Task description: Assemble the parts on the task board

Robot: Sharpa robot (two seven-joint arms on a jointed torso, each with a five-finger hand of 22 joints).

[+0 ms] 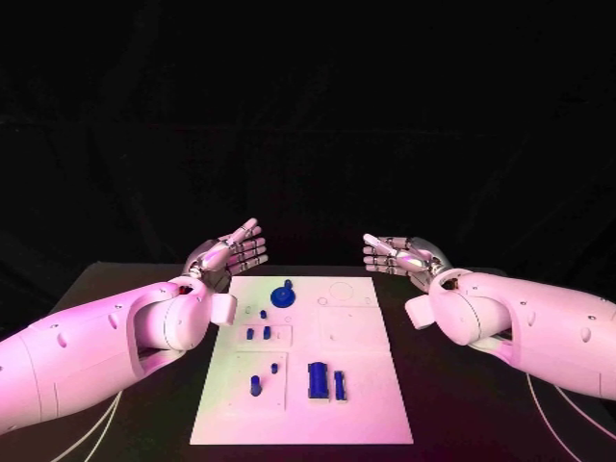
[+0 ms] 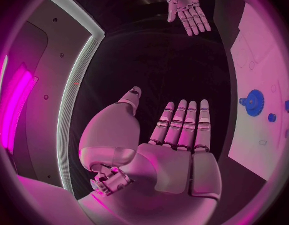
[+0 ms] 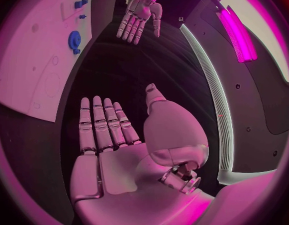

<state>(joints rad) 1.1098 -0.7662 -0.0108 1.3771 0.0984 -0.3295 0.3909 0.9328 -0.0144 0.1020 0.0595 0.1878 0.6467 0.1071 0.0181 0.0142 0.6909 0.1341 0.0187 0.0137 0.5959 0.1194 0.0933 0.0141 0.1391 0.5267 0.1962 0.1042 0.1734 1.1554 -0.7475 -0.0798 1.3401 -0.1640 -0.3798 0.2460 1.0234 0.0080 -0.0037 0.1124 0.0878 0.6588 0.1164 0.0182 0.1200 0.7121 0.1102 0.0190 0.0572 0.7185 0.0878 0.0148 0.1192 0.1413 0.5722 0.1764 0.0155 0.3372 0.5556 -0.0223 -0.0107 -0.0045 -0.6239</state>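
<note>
The white task board (image 1: pixel 349 385) lies in the middle of the black table. On it are a round blue gear (image 1: pixel 283 295), several small blue pegs (image 1: pixel 258 332) and two upright blue blocks (image 1: pixel 320 379) near the front. My left hand (image 1: pixel 229 253) hovers at the board's far left corner, fingers straight and apart, holding nothing. My right hand (image 1: pixel 401 255) hovers at the far right corner, likewise flat and empty. The left wrist view shows my left hand (image 2: pixel 176 135), the gear (image 2: pixel 254 103) and my right hand (image 2: pixel 188 7). The right wrist view shows my right hand (image 3: pixel 113 130), the gear (image 3: pixel 74 40) and my left hand (image 3: pixel 139 15).
The black table (image 1: pixel 141 289) extends on both sides of the board. A dark backdrop stands behind it. White cables (image 1: pixel 107 433) run under my forearms near the front edge.
</note>
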